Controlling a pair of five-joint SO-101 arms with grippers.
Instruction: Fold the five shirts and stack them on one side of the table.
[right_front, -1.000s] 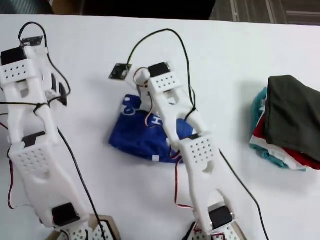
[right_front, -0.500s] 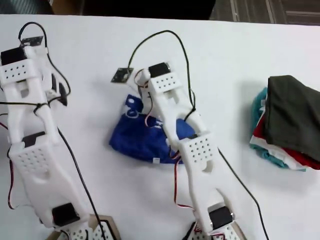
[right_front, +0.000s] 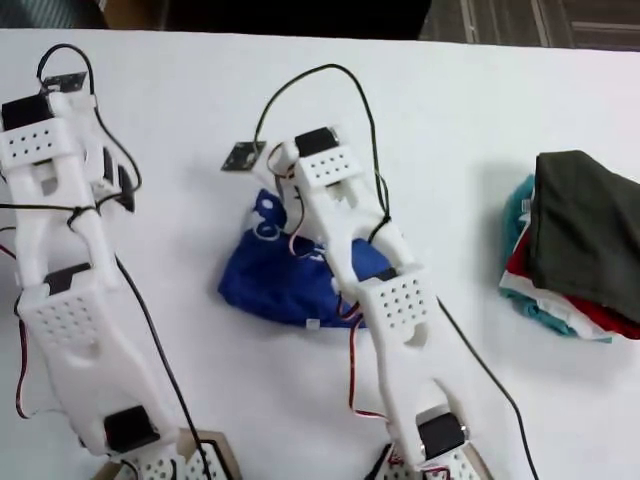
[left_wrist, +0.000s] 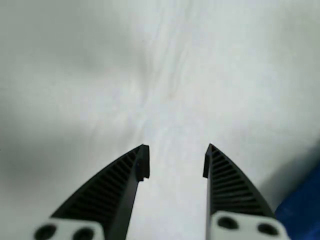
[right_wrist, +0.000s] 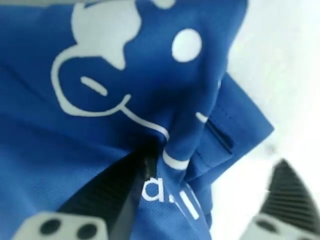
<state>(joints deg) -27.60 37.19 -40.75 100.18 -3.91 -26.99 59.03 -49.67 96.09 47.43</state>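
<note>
- High view: showing the blue shirt (right_front: 265, 285) lying bunched on the white table (right_front: 480, 100) beneath the right arm (right_front: 350, 235), well apart from the stack of folded shirts (right_front: 580, 230).
- Left wrist view: hovering the left gripper (left_wrist: 175, 155) over bare table, fingers spread, nothing lying between them.
- Right wrist view: holding the right gripper (right_wrist: 215, 162) spread wide, with blue shirt lying beneath one finger (right_wrist: 105, 190) and bulging into the gap; displaying a white cartoon face above the fingers and white lettering beside that finger, too cut off for reading.

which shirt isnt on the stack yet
The crumpled blue shirt with white print, mid-table; the other shirts sit piled at the side.
</note>
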